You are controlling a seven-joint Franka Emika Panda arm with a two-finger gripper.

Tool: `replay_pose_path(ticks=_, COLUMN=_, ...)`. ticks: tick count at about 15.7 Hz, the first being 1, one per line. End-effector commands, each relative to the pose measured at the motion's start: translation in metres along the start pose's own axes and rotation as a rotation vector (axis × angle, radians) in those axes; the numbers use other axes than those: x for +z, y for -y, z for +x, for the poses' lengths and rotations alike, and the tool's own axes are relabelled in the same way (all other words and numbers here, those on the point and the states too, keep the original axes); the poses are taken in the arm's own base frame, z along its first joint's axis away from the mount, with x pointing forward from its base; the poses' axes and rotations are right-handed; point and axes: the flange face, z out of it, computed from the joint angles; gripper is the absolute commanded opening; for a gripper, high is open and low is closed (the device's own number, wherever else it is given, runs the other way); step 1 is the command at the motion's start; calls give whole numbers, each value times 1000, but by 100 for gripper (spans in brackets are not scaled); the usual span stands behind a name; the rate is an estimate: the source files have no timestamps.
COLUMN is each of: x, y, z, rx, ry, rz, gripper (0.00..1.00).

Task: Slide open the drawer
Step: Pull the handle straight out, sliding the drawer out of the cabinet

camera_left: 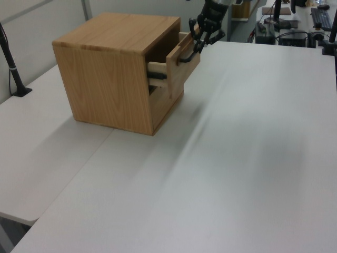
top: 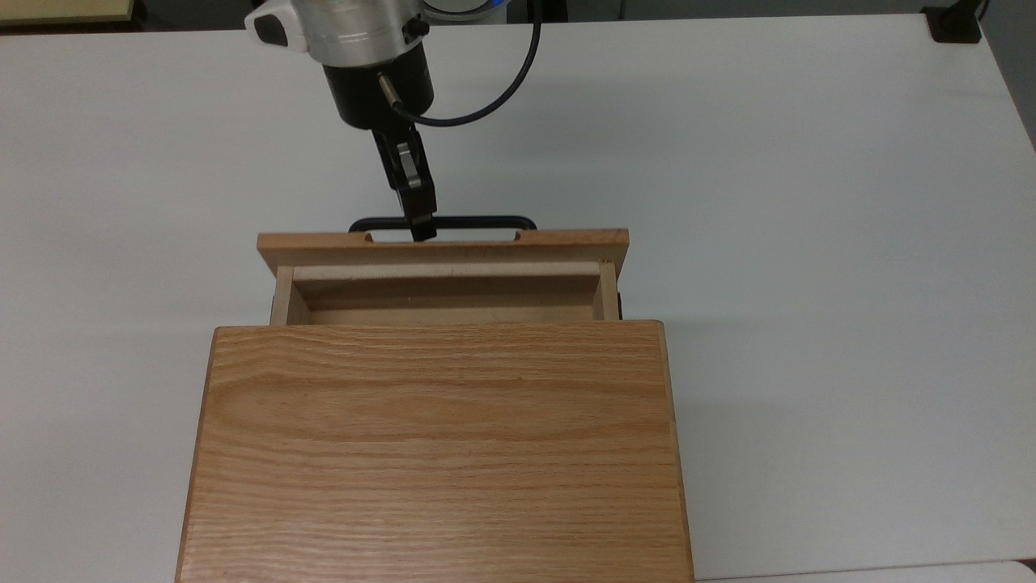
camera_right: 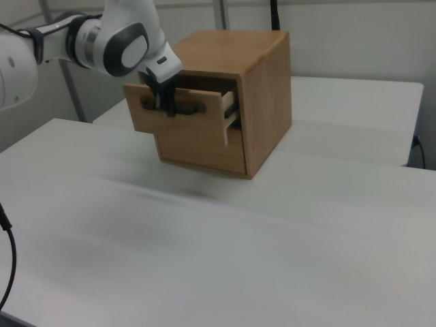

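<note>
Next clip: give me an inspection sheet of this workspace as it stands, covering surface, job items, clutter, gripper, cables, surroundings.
Surface: white table, bare around the cabinet.
Job's things: drawer partly pulled out of the oak cabinet; what shows of its inside looks empty. A second drawer front sits below in the right view.
Clutter: nothing seen.
Grippers: gripper shut on the black bar handle, left of its middle in the top view.
Cables: black cable loops off the wrist.
Surroundings: desks with equipment behind in the left view.
</note>
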Motion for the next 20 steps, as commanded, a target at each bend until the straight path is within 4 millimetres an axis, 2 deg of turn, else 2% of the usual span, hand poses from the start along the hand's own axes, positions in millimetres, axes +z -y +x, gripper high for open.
replay_pose_path(ticks=1, x=-28, y=-14, z=-40, rx=-124, ry=42, rz=-69, gripper=0)
replay_pose_path(ticks=15, x=-48, y=-67, z=-78, rx=-152, ry=72, rz=-169, gripper=0)
replay_pose_path(ticks=20, x=-46, y=-73, z=-81, rx=-158, ry=76, rz=-201, gripper=2)
